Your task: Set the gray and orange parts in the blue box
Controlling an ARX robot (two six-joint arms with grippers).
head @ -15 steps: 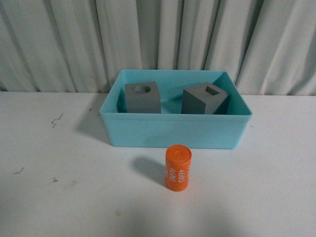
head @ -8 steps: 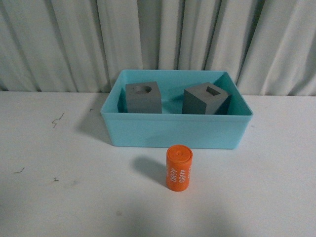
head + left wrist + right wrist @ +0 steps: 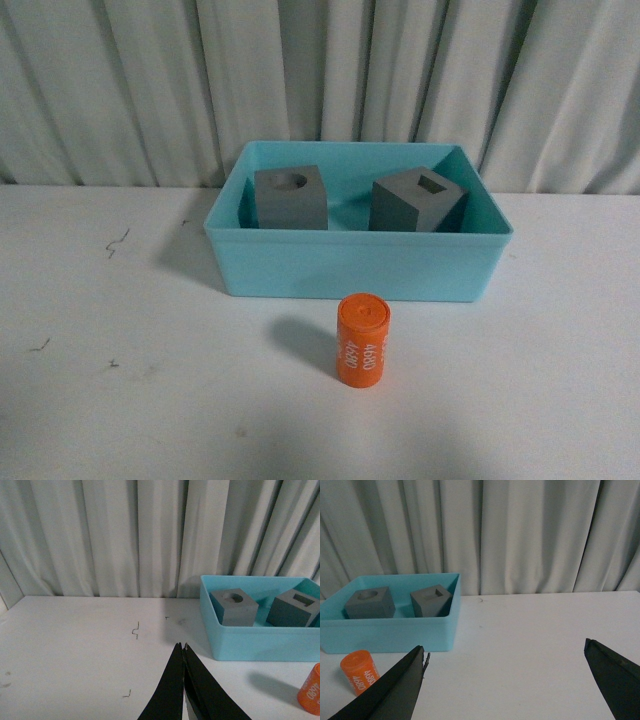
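Standing before blue box (image 3: pixel 357 265): orange cylinder (image 3: pixel 362 339); gray cubes (image 3: pixel 290 198) inside. Left jaws clenched, right jaws released.

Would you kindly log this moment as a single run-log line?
round-hole gray cube, square-hole gray cube: in blue box | orange cylinder: upright on table, outside box | left gripper: shut, empty | right gripper: open, empty

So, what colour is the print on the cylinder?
White, on the orange cylinder; clearest in the front view.
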